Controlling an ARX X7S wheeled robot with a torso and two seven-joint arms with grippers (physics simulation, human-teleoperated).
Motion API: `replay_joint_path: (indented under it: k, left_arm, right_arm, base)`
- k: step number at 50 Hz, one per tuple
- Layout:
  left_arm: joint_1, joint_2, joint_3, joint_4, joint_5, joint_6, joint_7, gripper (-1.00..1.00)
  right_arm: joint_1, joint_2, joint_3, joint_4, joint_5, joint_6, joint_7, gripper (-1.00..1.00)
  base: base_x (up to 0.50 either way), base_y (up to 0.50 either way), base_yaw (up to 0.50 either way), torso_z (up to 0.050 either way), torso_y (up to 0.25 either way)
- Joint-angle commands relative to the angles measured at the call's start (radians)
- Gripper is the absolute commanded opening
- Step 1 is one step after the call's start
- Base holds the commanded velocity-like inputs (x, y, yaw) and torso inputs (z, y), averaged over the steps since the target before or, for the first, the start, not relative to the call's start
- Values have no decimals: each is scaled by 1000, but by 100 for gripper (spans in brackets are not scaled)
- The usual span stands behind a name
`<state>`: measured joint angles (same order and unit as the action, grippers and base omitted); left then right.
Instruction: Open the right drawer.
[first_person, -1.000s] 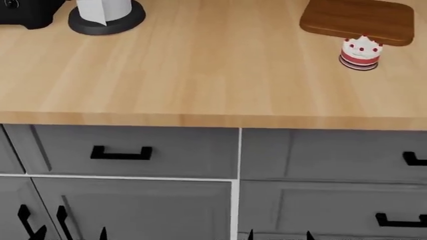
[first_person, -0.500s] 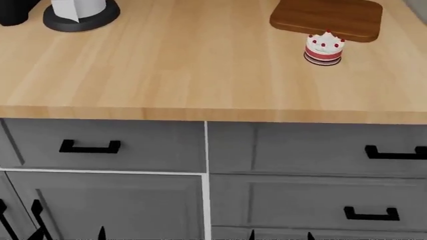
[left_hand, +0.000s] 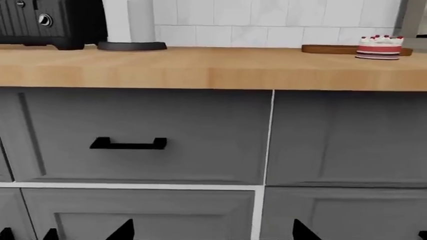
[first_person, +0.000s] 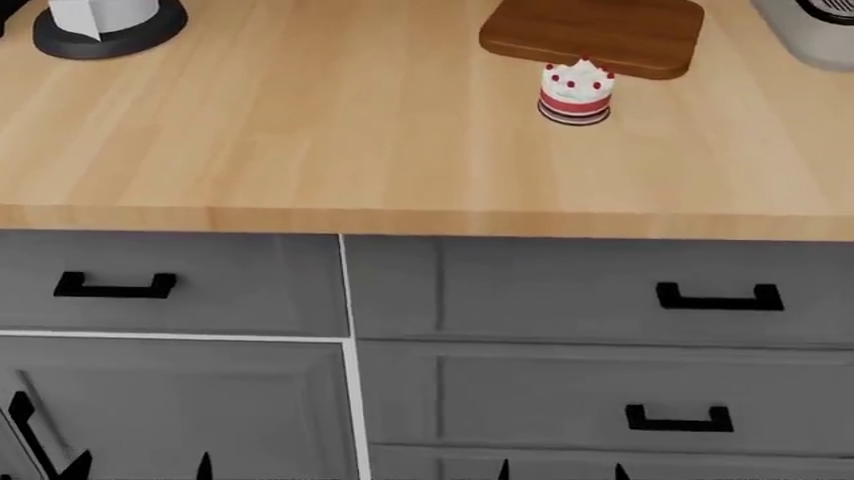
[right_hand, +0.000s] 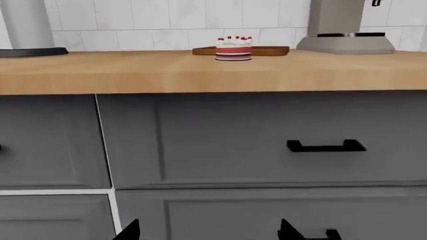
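1. Overall, worktop (first_person: 334, 150): pale wood counter, spans full width above the cabinet fronts; white tile wall (right_hand: 167, 20) behind.
2. Right drawer (first_person: 561, 290): wide, shallow, grey w/ recessed panel, top row directly under counter edge, right of the white divider; fully closed, front flush.
3. Narrower left drawer (first_person: 174, 285): same row, similar bar handle; not the target.
4. Lower drawer (first_person: 587, 400): under the target, own handle, closed.
5. Cutting board (first_person: 594, 35): brown wood, back of counter; small cake (first_person: 577, 92) at its front edge, touching or just beside.
6. Drawer handle (first_person: 719, 297): black squared U-bar, long axis horiz., right of panel centre. In right wrist view it sits ahead of right gripper (right_hand: 210, 231), offset to one side, well apart. Right arm judged nearer.
7. Right gripper: fingertips spread apart, holding nothing.
8. Left gripper (left_hand: 210, 231): tips likewise apart, empty, facing the divider between the top drawers.
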<state>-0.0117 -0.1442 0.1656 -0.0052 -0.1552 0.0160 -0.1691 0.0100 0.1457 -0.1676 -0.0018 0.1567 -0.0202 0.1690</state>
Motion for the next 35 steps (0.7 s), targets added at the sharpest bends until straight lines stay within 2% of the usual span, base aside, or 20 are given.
replay_joint_path:
  k: [1,20,22,23,35]
  left_arm:
    - [1,-7,10,1,-18,18,7,100]
    - [6,-20,24,14,-44,19,12,100]
    - [5,-21,25,13,-45,19,10,100]
    - [5,-22,26,13,-45,20,10,100]
    - [3,-26,34,2,-46,29,1,100]
  right_arm:
    - [4,7,-8,3,9,1,7,100]
    - [2,18,-21,-6,16,0,20,100]
    - [6,11,-23,60,11,-61,11,100]
    - [6,18,-23,5,18,-8,20,100]
    - [6,25,-30,9,25,-14,23,100]
  base:
    - [-27,-234,0,0,0]
    - [-15,-237,0,0,0]
    - [0,-248,0,0,0]
    - [0,-254,0,0,0]
    - [0,-262,0,0,0]
